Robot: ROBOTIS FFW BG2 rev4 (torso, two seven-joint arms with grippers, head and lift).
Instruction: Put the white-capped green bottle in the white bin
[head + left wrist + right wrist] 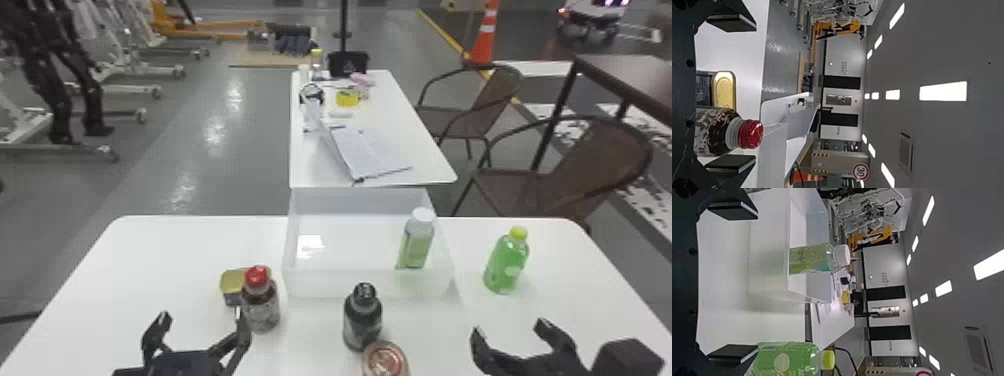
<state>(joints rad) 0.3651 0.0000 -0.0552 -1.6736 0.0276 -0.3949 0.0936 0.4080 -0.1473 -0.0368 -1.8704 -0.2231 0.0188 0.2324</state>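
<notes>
Evidently, the right gripper's fingers (pixel 482 350) are parted and grasp nothing; the left gripper's fingers (pixel 151 336) are likewise spread and empty. Ahead of the right fingers and off to their left, clear of their touch, the white-capped green bottle (pixel 416 246) stands upright inside the white bin (pixel 320 285). The placing looks finished, with perhaps only the arms' withdrawal left.
</notes>
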